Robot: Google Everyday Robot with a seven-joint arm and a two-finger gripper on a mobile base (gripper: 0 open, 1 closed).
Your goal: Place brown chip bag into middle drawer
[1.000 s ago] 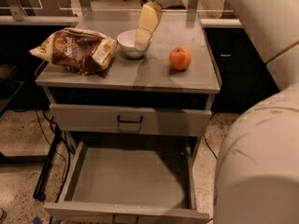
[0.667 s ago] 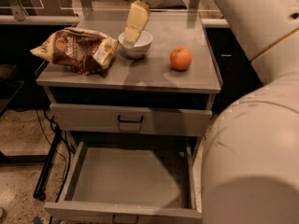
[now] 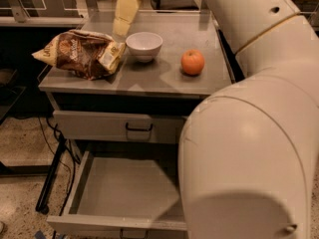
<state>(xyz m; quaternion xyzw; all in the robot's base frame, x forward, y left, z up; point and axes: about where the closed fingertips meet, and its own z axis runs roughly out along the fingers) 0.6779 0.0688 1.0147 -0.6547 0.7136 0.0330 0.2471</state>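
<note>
The brown chip bag (image 3: 79, 53) lies on its side at the left of the grey cabinet top (image 3: 164, 76), its cream-yellow end toward the white bowl (image 3: 144, 45). My gripper (image 3: 122, 24) with pale yellow fingers hangs over the back of the top, just above the right end of the bag and left of the bowl. The middle drawer (image 3: 124, 195) is pulled out below, its flat grey floor bare. My large cream arm covers the drawer's right part.
An orange (image 3: 192, 62) sits on the top, right of the bowl. The upper drawer front (image 3: 119, 127) with a black bar handle is shut. Black cables (image 3: 55, 143) hang at the cabinet's left. Speckled floor lies on the left.
My gripper has moved left, from above the bowl to beside the bag's right end. The bag, bowl, orange and drawer have not moved on the cabinet.
</note>
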